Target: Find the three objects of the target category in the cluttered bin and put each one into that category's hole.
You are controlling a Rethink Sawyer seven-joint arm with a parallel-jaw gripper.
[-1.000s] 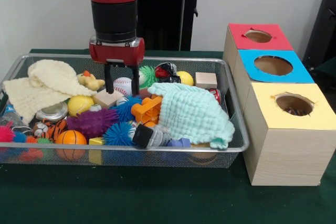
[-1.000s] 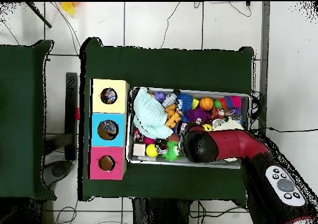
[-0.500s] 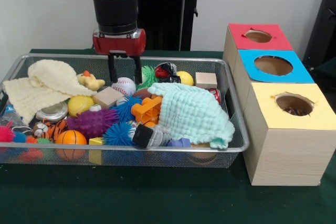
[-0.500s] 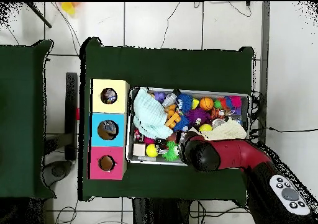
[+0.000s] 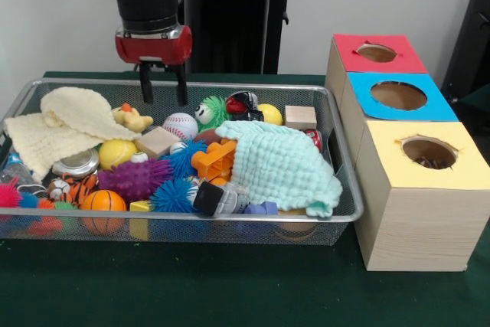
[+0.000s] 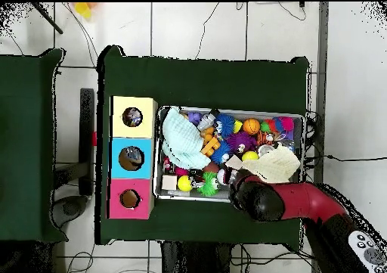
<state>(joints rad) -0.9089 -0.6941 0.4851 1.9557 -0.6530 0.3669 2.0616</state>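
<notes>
The silver wire-mesh bin [image 5: 337, 216] is packed with toys; it also shows in the overhead view [image 6: 304, 119]. No dotted white wrapper or light-blue packet shows among them. A mint waffle cloth [image 5: 283, 162] covers the bin's right part and a cream waffle cloth [image 5: 65, 120] its left part. My gripper [image 5: 163, 91] is open and empty, hanging above the bin's far rim, over a baseball [image 5: 181, 125] and a yellow duck [image 5: 132, 118]. In the overhead view the arm's end [image 6: 253, 196] hides the gripper.
Three wooden boxes with holes stand right of the bin: red [image 5: 398, 63], blue [image 5: 436, 105], yellow [image 5: 467, 166]. Something dark lies in the yellow box's hole [image 5: 426, 160]. Spiky balls, an orange block [image 5: 214, 160] and a wooden block [image 5: 300, 116] fill the bin.
My gripper has moved back and slightly left in the front view, toward the far rim. It stays open and empty. The toys have not moved.
</notes>
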